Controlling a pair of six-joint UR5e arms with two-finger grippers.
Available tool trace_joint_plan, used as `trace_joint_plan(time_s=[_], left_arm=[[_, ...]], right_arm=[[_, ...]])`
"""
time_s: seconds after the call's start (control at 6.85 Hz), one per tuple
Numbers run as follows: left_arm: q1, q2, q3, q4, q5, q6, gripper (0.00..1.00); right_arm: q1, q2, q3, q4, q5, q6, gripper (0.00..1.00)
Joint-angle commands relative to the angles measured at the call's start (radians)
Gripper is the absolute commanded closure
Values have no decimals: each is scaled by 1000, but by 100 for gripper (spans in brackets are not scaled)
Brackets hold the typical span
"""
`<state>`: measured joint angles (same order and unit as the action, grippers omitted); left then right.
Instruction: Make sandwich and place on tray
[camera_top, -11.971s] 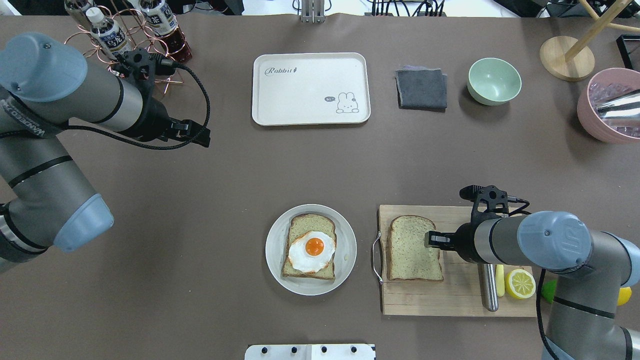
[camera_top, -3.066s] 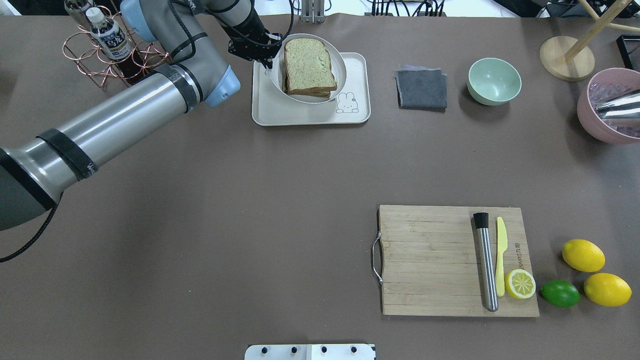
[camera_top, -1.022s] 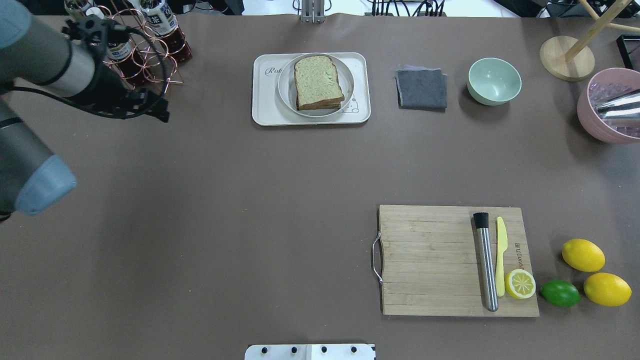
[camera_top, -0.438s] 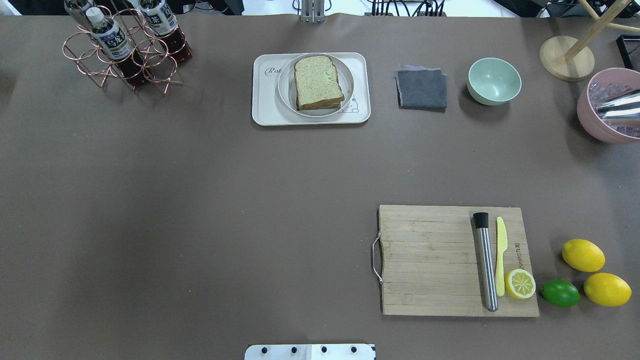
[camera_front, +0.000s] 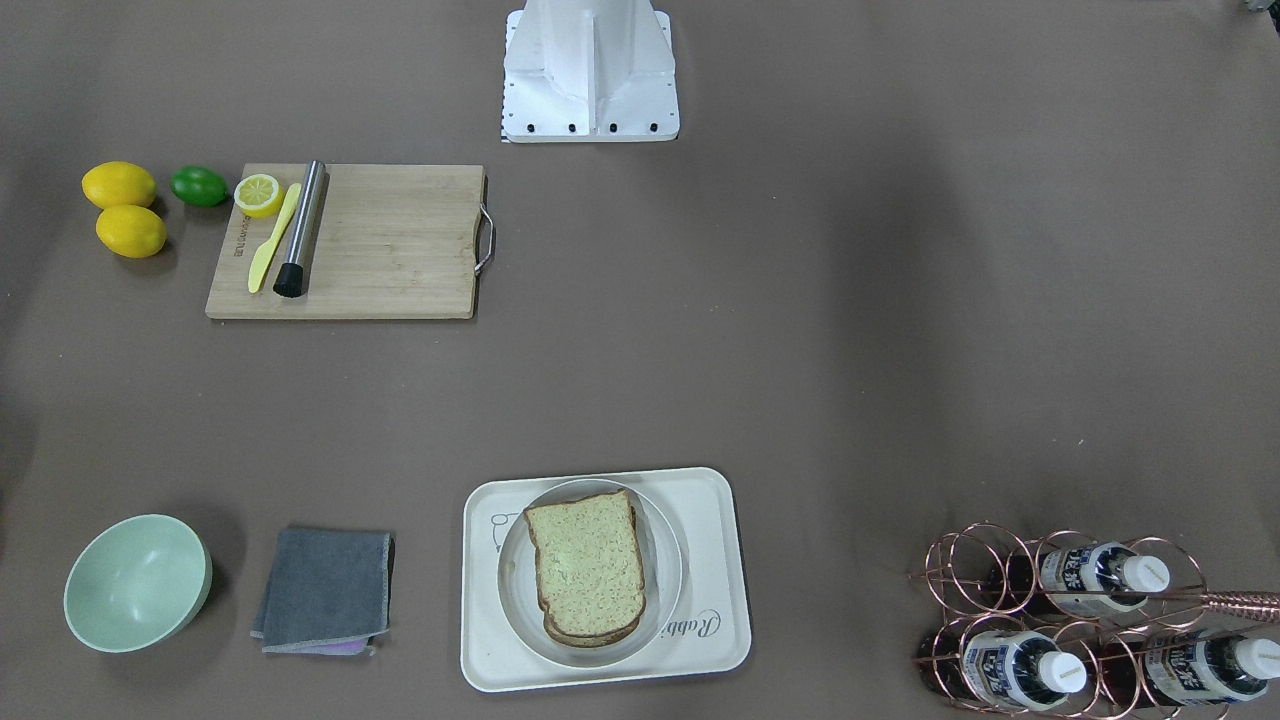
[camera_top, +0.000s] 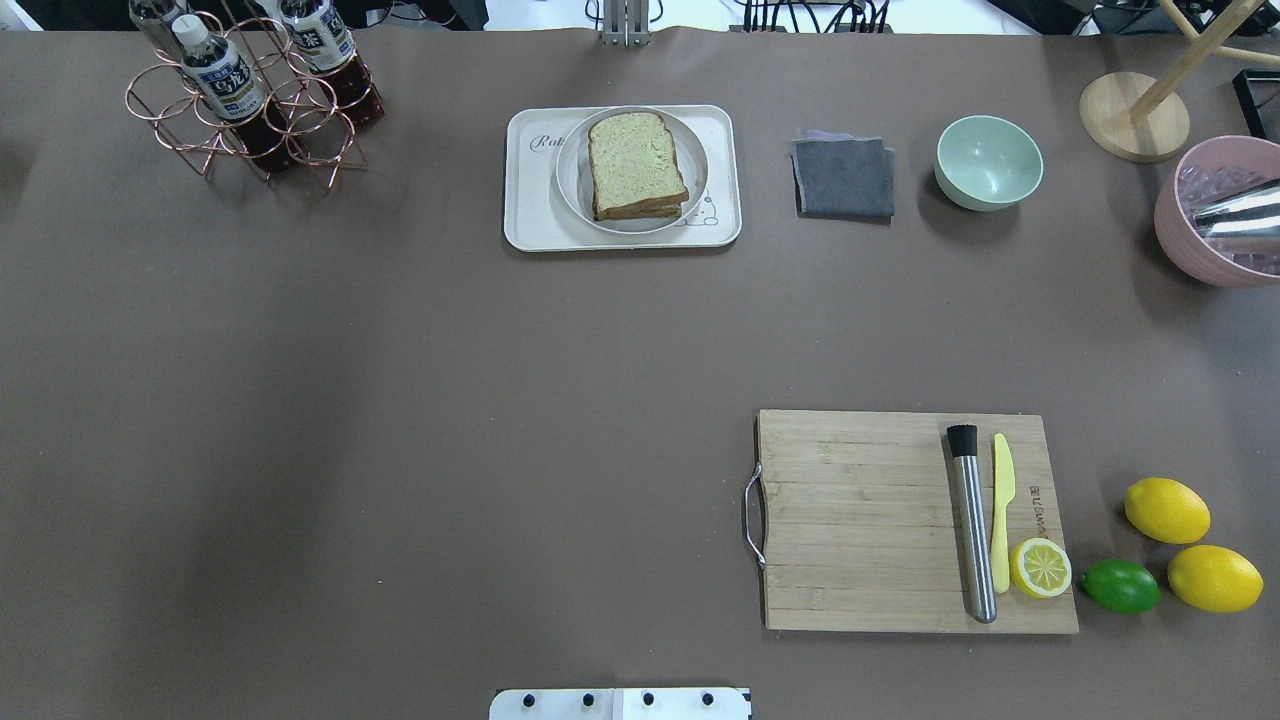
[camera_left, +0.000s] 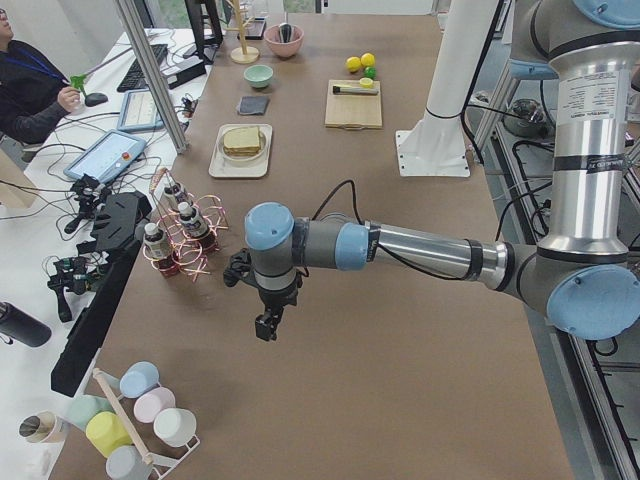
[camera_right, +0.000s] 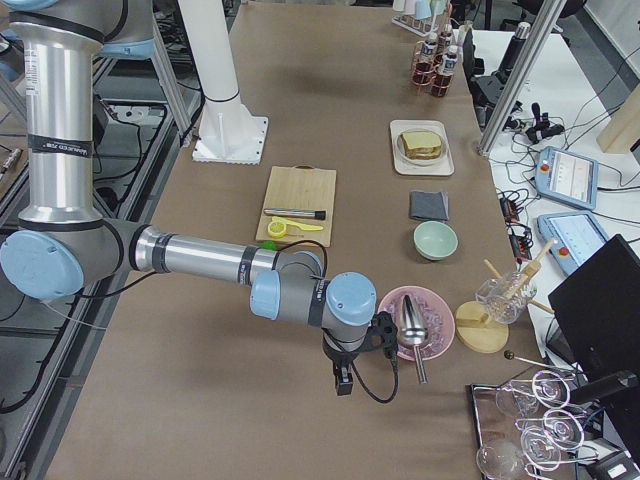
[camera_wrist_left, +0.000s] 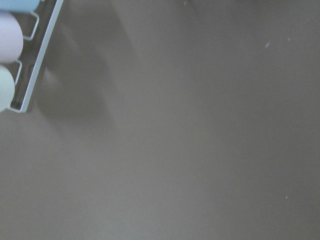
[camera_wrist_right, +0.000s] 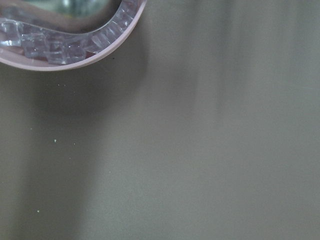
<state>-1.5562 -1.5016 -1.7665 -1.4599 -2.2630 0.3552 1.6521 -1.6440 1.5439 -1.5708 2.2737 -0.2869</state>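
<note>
- On the far side of the table (camera_top: 400, 400), away from the robot, the sandwich (camera_top: 637, 165) is found lying flat on a round white plate (camera_top: 566, 185), which in turn sits inside the tray (camera_top: 530, 215).
- Only the top slice and the edge of the slice beneath it can be seen; the filling is hidden.
- The sandwich's long axis is judged to run nearly straight from the robot's side to the far side, slightly skewed. Its domed crust end points away from the robot.
- The left hand (camera_left: 268, 325) is seen only from the side, hanging over bare table well apart from the tray. Whether it is wide or narrow cannot be told, and nothing is seen in it.
- The right hand (camera_right: 343, 380) is likewise seen only from the side, near a pink bowl (camera_right: 415, 322), and its opening cannot be told either.
- The placing step is judged complete, and no further grasp appears to be called for.
</note>
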Motion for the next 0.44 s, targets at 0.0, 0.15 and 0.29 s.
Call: trace_joint_plan(time_s=[0.0, 0.15, 0.29], left_arm=[[-5, 40, 36, 6, -3, 8, 2], [-5, 38, 38, 7, -3, 8, 2], [-5, 38, 42, 7, -3, 8, 2]], right_arm=[[0, -5, -5, 0, 1, 0, 0], [0, -10, -4, 2, 1, 0, 0], [0, -10, -5, 0, 1, 5, 0]])
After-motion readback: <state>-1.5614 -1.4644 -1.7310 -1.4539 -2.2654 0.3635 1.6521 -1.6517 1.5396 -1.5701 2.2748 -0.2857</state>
